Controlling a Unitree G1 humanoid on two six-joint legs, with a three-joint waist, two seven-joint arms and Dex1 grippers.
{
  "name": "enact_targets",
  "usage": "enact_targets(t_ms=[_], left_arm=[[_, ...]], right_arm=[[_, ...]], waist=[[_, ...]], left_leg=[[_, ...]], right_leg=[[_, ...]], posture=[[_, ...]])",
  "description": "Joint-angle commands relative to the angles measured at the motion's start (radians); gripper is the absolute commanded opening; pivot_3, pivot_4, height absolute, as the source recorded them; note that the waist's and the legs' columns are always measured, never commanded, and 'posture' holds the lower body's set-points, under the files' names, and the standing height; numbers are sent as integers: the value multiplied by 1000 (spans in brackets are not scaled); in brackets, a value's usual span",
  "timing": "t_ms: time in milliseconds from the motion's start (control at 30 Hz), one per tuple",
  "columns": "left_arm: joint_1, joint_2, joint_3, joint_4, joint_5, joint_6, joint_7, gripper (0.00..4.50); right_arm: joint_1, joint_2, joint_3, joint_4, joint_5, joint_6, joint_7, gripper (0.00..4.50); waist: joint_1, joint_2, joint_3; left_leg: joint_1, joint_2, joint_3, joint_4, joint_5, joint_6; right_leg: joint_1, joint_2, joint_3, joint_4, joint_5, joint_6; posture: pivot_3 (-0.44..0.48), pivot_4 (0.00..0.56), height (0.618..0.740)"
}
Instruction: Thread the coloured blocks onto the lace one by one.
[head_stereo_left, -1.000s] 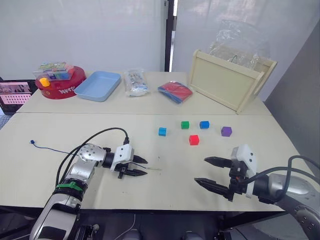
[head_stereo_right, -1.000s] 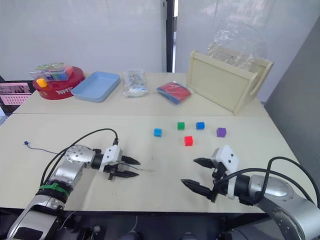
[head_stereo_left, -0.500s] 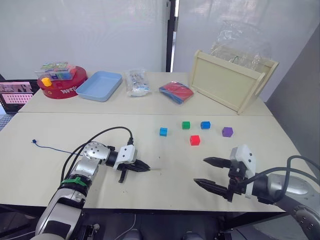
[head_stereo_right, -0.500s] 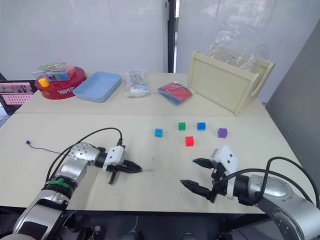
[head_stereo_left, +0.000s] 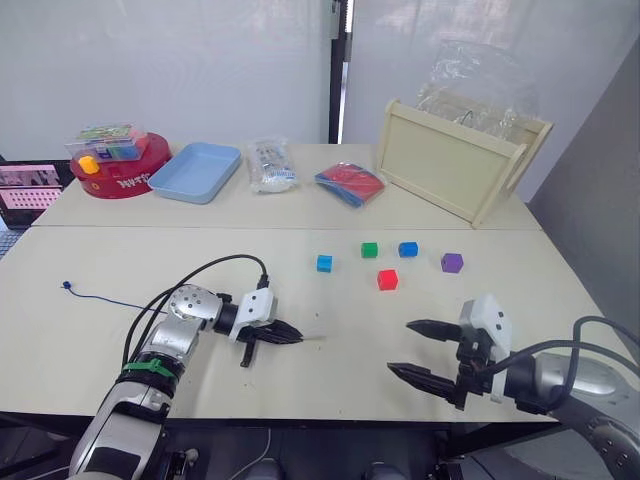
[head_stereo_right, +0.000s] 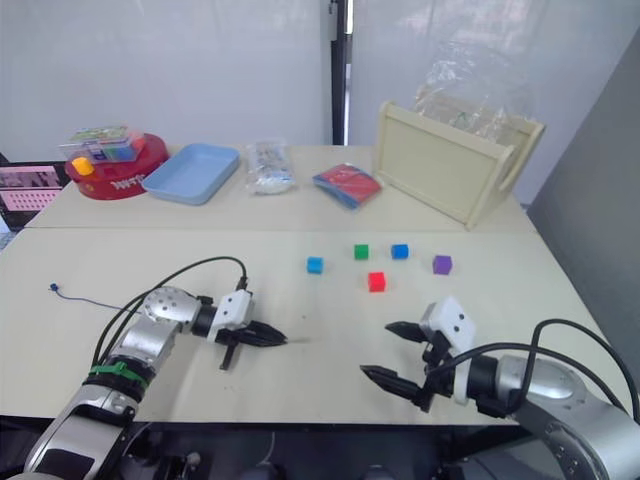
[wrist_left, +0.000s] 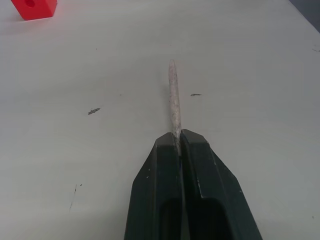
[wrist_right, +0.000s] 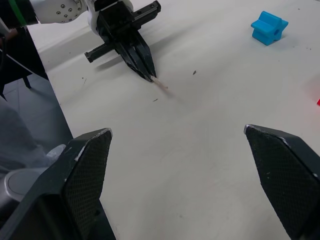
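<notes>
The lace (head_stereo_left: 100, 297) lies on the worktop (head_stereo_left: 520, 285) at the near left, its knotted end (head_stereo_left: 65, 285) far out to the left and its pale stiff tip (wrist_left: 173, 95) sticking out to the right from between the fingers of the left tool (head_stereo_left: 296, 337). That tool is closed tight on the lace just behind the tip, low over the worktop.

The coloured blocks sit loose to the right and farther back, none on the lace: the light blue block (head_stereo_left: 324, 263) nearest the tip, then the green block (head_stereo_left: 370, 250) and blue block (head_stereo_left: 408, 249) side by side, the red block (head_stereo_left: 388, 280) just nearer than those two, and the purple block (head_stereo_left: 452, 262) farthest right.

The right tool (head_stereo_left: 410, 349) hovers at the near right, well apart from the blocks, its two fingers spread wide and holding nothing.

Along the far edge stand a red round tin (head_stereo_left: 118, 170), a light blue tray (head_stereo_left: 198, 171), a clear packet (head_stereo_left: 270, 165), a red and blue packet (head_stereo_left: 350, 184) and a tilted wooden tray (head_stereo_left: 452, 162).
</notes>
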Motion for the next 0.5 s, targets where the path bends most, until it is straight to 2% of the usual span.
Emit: enact_targets(t_ms=[33, 367, 400, 433, 500], left_arm=[[4, 9, -3, -6, 15, -22, 17, 1213], [15, 8, -16, 5, 24, -32, 15, 1213], [15, 7, -17, 6, 24, -32, 14, 953], [14, 6, -17, 5, 23, -30, 14, 953], [10, 4, -17, 4, 22, -26, 14, 380]], right_arm=[[-15, 1, 1, -15, 1, -24, 3, 4500], [-13, 2, 8, -8, -6, -33, 6, 4500], [-13, 2, 8, -8, -7, -34, 6, 4500], [-13, 3, 8, -8, -8, -35, 6, 4500], [-11, 2, 9, -8, -9, -37, 6, 4500]], waist=[[1, 0, 0], [1, 0, 0], [1, 0, 0], [1, 0, 0], [1, 0, 0]], left_leg=[[0, 0, 0, 0, 0, 0], [0, 0, 0, 0, 0, 0], [0, 0, 0, 0, 0, 0], [0, 0, 0, 0, 0, 0], [0, 0, 0, 0, 0, 0]], right_leg=[[0, 0, 0, 0, 0, 0], [0, 0, 0, 0, 0, 0], [0, 0, 0, 0, 0, 0], [0, 0, 0, 0, 0, 0], [0, 0, 0, 0, 0, 0]], posture=[[0, 150, 740], [0, 150, 740], [0, 150, 740], [0, 150, 740], [0, 150, 740]])
